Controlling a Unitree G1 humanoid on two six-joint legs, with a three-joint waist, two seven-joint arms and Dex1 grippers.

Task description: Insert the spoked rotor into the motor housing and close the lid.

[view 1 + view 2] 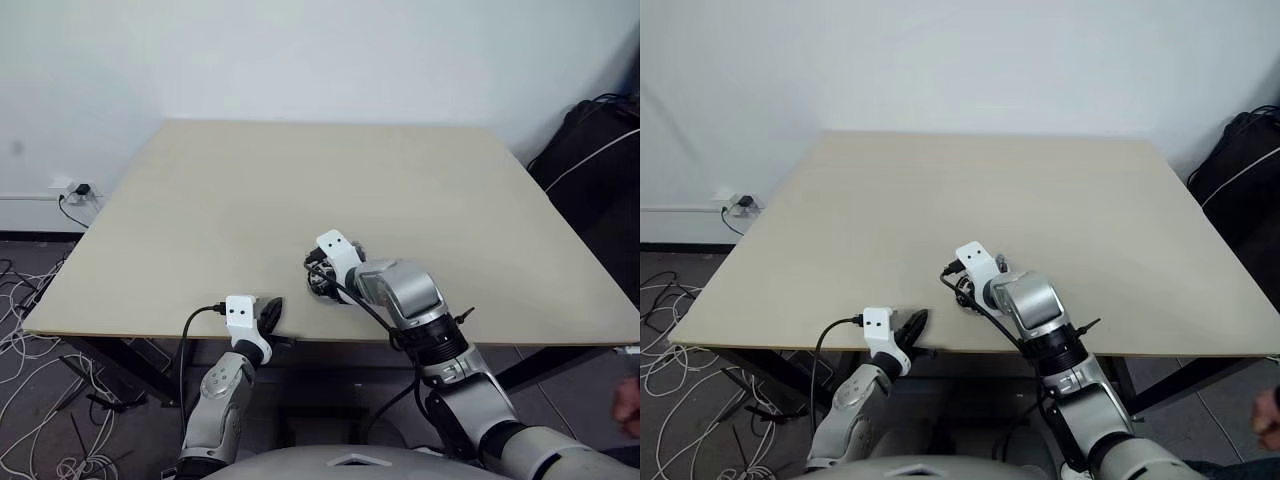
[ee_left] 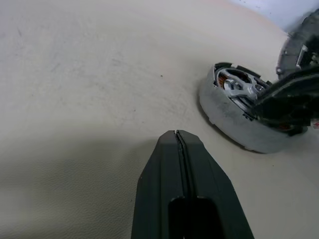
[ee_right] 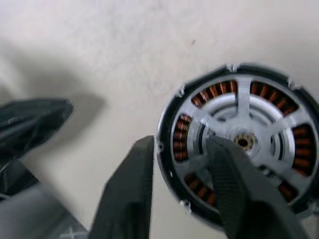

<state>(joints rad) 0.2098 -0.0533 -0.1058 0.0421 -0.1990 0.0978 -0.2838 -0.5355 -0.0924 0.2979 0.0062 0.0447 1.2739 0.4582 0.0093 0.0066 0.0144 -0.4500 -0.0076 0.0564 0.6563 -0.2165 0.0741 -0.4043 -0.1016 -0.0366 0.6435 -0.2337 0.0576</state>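
The right gripper [image 3: 179,191], fingers parted astride the motor housing [image 3: 239,142] rim, seems to be seating the spoked rotor [image 3: 249,124], while the left gripper [image 2: 178,144] waits clenched nearby.

beige table [image 1: 300,190], motor housing [image 2: 234,112] resting on it

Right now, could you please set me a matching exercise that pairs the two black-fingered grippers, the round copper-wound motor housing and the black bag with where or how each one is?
Things:
1. left gripper of two black fingers
2. right gripper of two black fingers
3. round silver-grey motor housing with copper-brown windings
4. black fabric bag

States:
A. lying flat on the beige table, toward its near edge
B. off the table, to the robot's right
C. fingers pressed together, at the table's near edge
D. fingers apart, straddling the housing's rim

Pairs: 1-C, 2-D, 3-A, 4-B
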